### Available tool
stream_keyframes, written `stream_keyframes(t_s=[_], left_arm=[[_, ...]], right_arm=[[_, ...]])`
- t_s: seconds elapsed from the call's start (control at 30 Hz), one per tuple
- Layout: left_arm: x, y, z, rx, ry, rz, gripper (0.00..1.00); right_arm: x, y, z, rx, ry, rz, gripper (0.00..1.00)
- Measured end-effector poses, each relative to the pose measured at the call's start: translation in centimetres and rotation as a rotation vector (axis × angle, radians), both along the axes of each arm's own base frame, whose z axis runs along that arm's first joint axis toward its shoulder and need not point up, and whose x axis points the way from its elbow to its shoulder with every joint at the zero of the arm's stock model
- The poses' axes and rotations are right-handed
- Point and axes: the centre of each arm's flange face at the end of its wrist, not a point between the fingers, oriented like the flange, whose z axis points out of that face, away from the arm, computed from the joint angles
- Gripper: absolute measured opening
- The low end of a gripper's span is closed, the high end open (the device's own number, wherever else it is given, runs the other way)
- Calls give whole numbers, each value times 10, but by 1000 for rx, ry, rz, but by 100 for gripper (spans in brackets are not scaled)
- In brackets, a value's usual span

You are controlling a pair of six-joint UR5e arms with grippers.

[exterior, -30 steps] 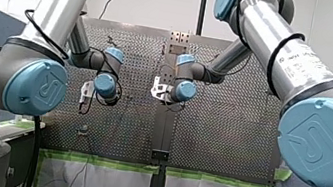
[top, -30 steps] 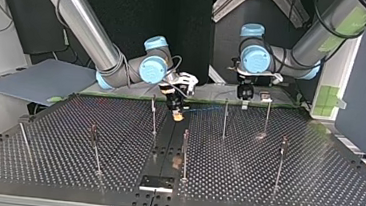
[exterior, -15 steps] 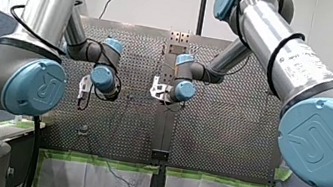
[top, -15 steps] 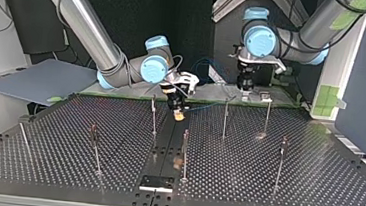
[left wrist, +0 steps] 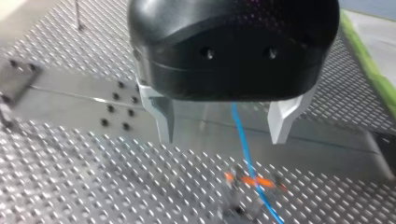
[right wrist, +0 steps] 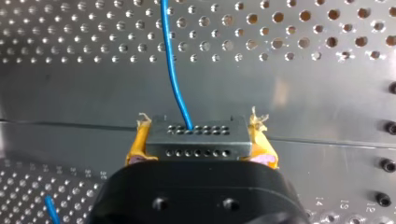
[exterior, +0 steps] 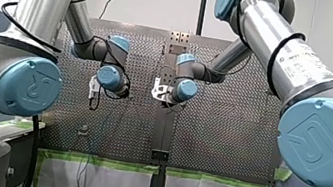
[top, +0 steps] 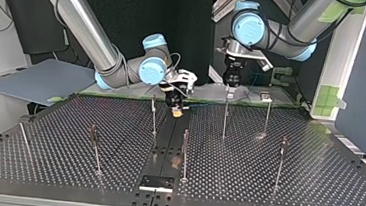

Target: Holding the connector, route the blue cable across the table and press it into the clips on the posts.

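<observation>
Our right gripper point(right wrist: 199, 126) pinches the connector point(right wrist: 198, 144), a grey block with rows of pinholes, between frayed yellow pads point(right wrist: 137, 142). The thin blue cable point(right wrist: 173, 79) leaves its face and runs ahead over the perforated metal table point(right wrist: 303, 93). Our left gripper point(left wrist: 223, 136), metal fingers point(left wrist: 163, 116) spread, straddles the cable without touching it, a blurred orange fitting point(left wrist: 256, 182) ahead.

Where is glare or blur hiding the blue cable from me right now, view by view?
Right wrist view: blue cable and connector read cleanly in my right hand, soft glare on the plate behind. Left wrist view: cable clear between my left hand's open fingers, but the orange part beyond is smeared. Top view: cable too thin to trace; table glints.
</observation>
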Motion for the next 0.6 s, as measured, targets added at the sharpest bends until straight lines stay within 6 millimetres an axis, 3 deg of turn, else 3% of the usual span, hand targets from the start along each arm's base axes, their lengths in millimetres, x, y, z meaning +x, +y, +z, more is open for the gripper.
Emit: stream_keyframes(t_s=[0.33, 0.6], left_arm=[[15, -26, -1, -21, -2, -47, 100], [36, -33, -15, -30, 4, -48, 100]], right_arm=[[-3, 4, 20, -7, -3, 0, 0], [-7, 5, 19, 2, 6, -3, 0]])
